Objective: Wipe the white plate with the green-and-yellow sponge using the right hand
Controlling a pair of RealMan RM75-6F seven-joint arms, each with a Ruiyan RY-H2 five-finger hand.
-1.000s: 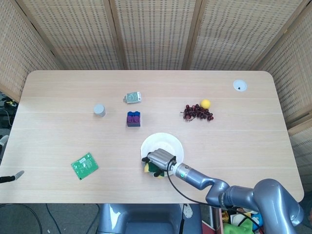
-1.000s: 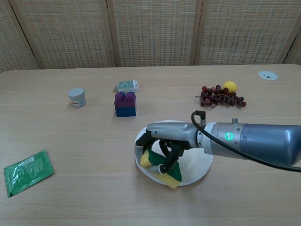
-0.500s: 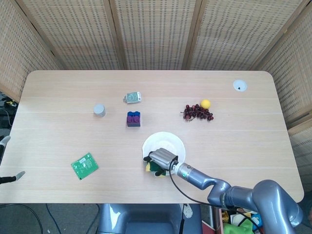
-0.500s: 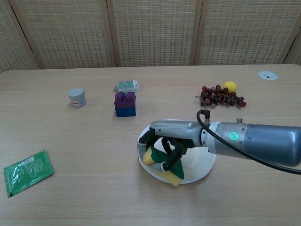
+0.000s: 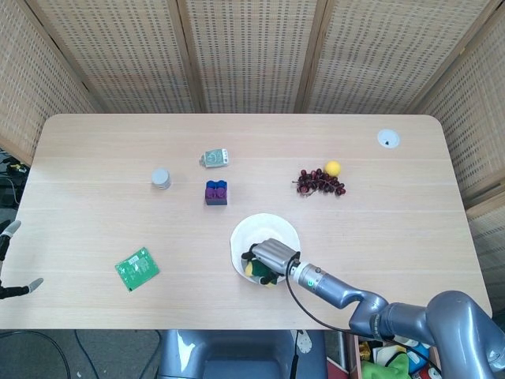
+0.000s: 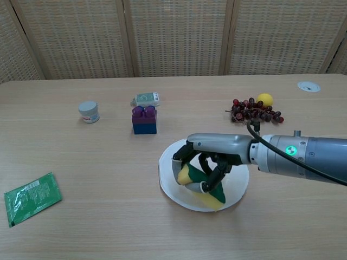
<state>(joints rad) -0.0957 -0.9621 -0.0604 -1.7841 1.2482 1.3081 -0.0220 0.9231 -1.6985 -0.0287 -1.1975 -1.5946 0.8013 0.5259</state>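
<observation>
1. Woven cane screens stand behind a pale wooden desk [image 5: 95, 221] that fills most of both views.
2. Low in the middle of the head view, the white plate [image 5: 264, 234] lies flat on the desk; in the chest view the white plate [image 6: 173, 188] sits low and centre.
3. Over the plate's near part, the right robot hand [image 6: 209, 162] comes in from the right with its fingers curled around the green-and-yellow sponge [image 6: 205, 194], gripping it; the sponge's lower edge touches the plate.
4. From above, the right robot hand [image 5: 271, 256] hides most of the sponge [image 5: 257, 271], which peeks out below it.
5. At the far left edge of the head view, only bits of the left robot hand [image 5: 8, 260] show, off the desk; its fingers stand wide open.
6. Above the plate stands a purple-and-blue toy brick [image 6: 144, 119], with a small labelled packet [image 6: 145, 99] behind it.
7. A small capped jar [image 6: 89, 112] sits left of the brick, and a green sachet [image 6: 31, 197] lies at lower left.
8. At upper right, dark red grapes [image 6: 254, 112] lie touching a small yellow fruit [image 6: 264, 99].
</observation>
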